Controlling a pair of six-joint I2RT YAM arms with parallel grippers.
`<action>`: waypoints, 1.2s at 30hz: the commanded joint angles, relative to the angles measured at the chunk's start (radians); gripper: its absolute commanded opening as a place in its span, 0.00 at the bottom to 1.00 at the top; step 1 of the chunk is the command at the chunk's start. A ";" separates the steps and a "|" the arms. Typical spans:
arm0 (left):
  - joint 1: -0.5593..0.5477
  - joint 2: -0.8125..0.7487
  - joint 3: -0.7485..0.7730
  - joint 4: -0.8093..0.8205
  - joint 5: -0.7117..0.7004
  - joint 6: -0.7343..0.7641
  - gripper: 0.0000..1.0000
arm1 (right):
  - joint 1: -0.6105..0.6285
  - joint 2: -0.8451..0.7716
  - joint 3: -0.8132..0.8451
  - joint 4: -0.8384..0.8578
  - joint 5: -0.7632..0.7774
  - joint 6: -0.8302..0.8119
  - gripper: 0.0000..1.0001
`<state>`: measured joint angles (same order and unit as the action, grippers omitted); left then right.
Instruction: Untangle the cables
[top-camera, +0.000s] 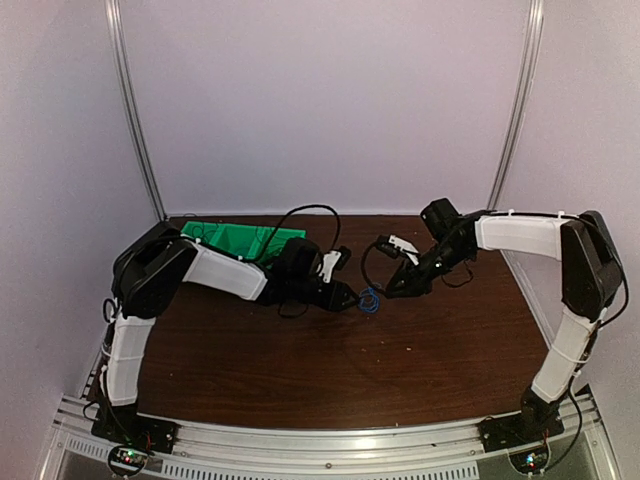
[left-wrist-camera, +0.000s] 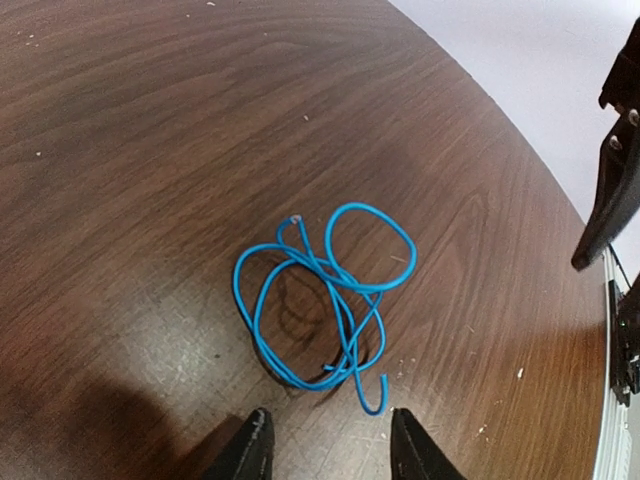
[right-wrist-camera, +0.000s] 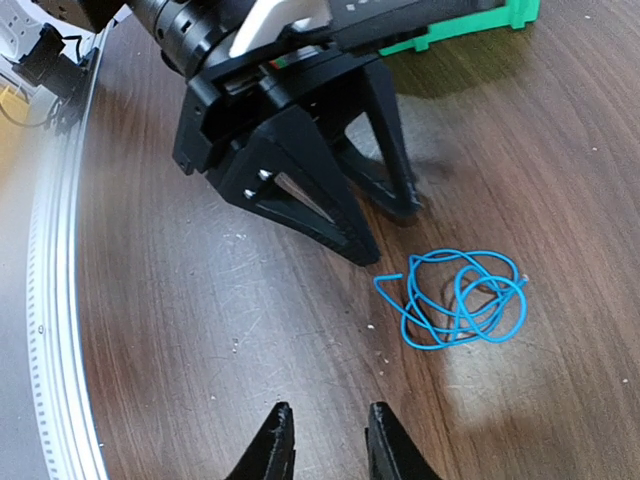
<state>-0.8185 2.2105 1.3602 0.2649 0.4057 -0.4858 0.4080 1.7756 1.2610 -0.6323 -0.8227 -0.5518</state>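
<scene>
1. Ribbed aluminium rail (top-camera: 330, 442) runs along the near table edge, with both arm bases on it.
2. Dark brown wood-grain tabletop (top-camera: 330, 375) stretches ahead of the rail.
3. Black two-finger left gripper (top-camera: 351, 297) (left-wrist-camera: 330, 455) (right-wrist-camera: 385, 225) sits low over the table middle. Its jaws are partly open with nothing between them. In the right wrist view its fingertips stand just beside the cable's free end. Cannot tell whether they touch the wood.
4. Thin bright blue cable (top-camera: 370, 300) (left-wrist-camera: 325, 300) (right-wrist-camera: 460, 300) lies flat on the tabletop between the two grippers. It is a loose tangle of overlapping loops, and neither claw holds it. One hooked free end points at the gap between the left fingertips, close but apart. Only blue strands can be made out.
5. Black two-finger right gripper (top-camera: 391, 291) (right-wrist-camera: 328, 448) faces the left one across the cable. Its jaws are parted by a narrow gap and empty. The cable lies ahead of its tips and off to one side, apart from them.
6. Bright green ribbed plastic tray (top-camera: 245, 238) (right-wrist-camera: 480, 25) sits at the far left of the table, behind the left arm.
7. Pale walls (top-camera: 330, 100) with two slanted metal poles close off the back.
</scene>
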 joint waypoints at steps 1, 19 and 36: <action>-0.005 0.041 0.066 0.009 0.014 0.070 0.41 | 0.033 0.028 -0.013 0.032 0.008 0.003 0.27; -0.007 0.118 0.142 -0.032 0.077 0.305 0.25 | 0.035 0.040 -0.014 0.030 0.016 0.006 0.31; -0.005 0.100 0.103 0.039 0.109 0.233 0.00 | 0.077 0.094 -0.061 0.194 0.099 0.070 0.42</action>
<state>-0.8200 2.3196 1.4906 0.2268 0.4816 -0.2085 0.4606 1.8488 1.2102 -0.5289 -0.7864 -0.5091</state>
